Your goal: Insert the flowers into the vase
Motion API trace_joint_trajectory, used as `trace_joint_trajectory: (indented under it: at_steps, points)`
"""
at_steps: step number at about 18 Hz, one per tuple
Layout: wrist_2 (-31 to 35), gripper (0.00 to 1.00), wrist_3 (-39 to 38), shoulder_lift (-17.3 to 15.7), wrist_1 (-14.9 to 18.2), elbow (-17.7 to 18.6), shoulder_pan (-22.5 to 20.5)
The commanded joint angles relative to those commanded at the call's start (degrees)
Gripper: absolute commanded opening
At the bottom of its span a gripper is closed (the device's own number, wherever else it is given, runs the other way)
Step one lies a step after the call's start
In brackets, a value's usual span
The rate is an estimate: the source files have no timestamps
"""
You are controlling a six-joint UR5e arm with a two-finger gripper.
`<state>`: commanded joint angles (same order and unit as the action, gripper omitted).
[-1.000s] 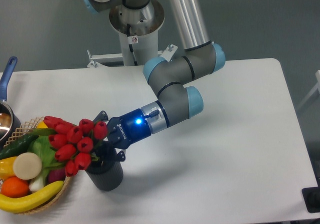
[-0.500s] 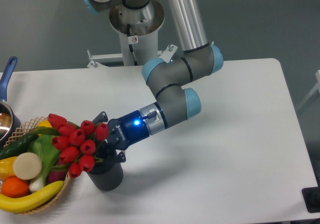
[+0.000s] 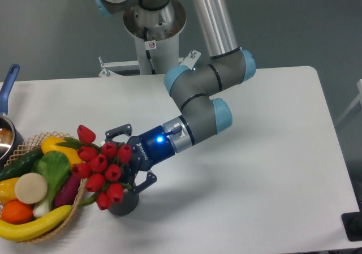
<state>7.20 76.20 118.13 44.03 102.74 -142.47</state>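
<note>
One arm: we see a single UR5e reaching down from the rear of the desk (image 3: 266, 152) toward its front-left part, forearm angled low, blue light lit on the wrist.
Pincer: pincer (image 3: 125, 164) sits right over the vase, black fingers (image 3: 116, 133) spread either side of the bunch; they are open, not clamped on the stems.
Flowers: the flowers (image 3: 102, 166) are a tight bunch of red tulip buds, tilted, heads leaning left of the vase and toward the basket; one bud stands higher than the rest, up-left of the vase.
Stems: lower end of the bunch meets the vase top; we can't confirm the stems are inside the hole, it is covered by buds and pincer.
Vase: the vase (image 3: 125, 205) is a small dark grey cylinder, upright on the desk, mostly hidden from above, only its lower body shows.
Basket: woven basket (image 3: 73, 206) just left of the vase, touching or nearly so; holds a banana (image 3: 34, 225), an orange (image 3: 16, 211), a cucumber (image 3: 20, 164), leafy greens (image 3: 54, 169), a yellow pepper (image 3: 54, 145).
Pot: pot with a blue handle (image 3: 7, 84) far left of the vase, cut by the frame edge.
</note>
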Motion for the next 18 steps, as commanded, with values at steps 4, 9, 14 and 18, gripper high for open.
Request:
trace_joint_trajectory:
  at_steps: [4, 9, 14, 18]
  points:
    - [5.9, 1.00, 0.0, -1.1, -0.2, -0.1, -0.2]
    - [8.5, 1.00, 1.2, -1.3, -0.2, 0.0, -0.4]
    - [11.1, 1.00, 1.5, -2.5, -0.3, 0.1, -1.6]
    - [14.0, 1.00, 1.5, -4.7, -0.3, -0.3, -3.3]
